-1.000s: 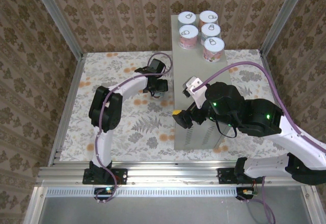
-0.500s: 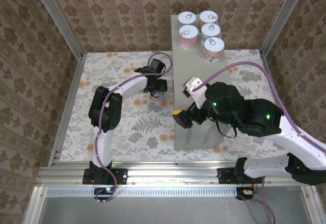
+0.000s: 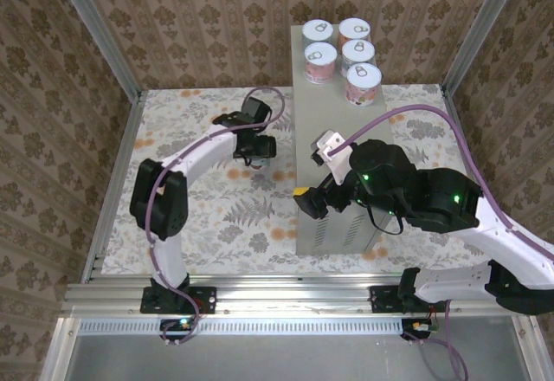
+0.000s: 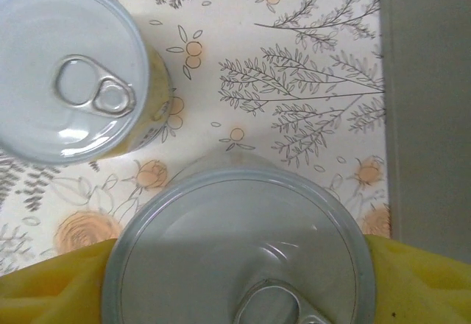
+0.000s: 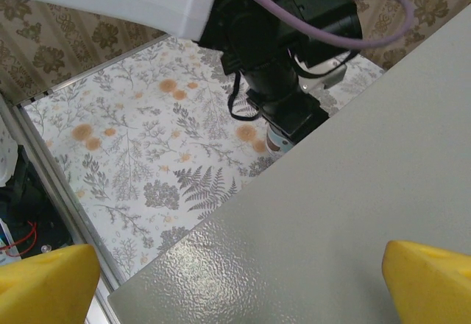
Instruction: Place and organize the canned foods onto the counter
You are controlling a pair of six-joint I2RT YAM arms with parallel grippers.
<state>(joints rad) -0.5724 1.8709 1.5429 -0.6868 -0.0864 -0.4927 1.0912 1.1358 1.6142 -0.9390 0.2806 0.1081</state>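
Note:
My left gripper [image 3: 257, 151] hangs over the floral floor just left of the counter [image 3: 333, 113], shut on a can. In the left wrist view that held can's silver lid [image 4: 235, 243] sits between the yellow fingers [image 4: 51, 283] of the left gripper [image 4: 239, 269]. A yellow-labelled can [image 4: 70, 70] stands on the floor just beyond it. Several cans [image 3: 321, 61] stand grouped at the counter's far end. My right gripper [image 3: 313, 177] hovers open over the counter's near half, its yellow fingertips [image 5: 44, 283] wide apart above the grey top [image 5: 331, 213]. The right wrist view shows the held can's teal label [image 5: 278, 141].
The counter's grey side wall [image 4: 430, 103] is close on the right of the held can. Aluminium frame posts [image 3: 95, 48] and patterned walls enclose the floor. The floral floor [image 3: 199, 216] left of the counter is open.
The left gripper has closed on the can and shifted slightly up and left, with the left arm's elbow swinging outward. The right arm has not moved.

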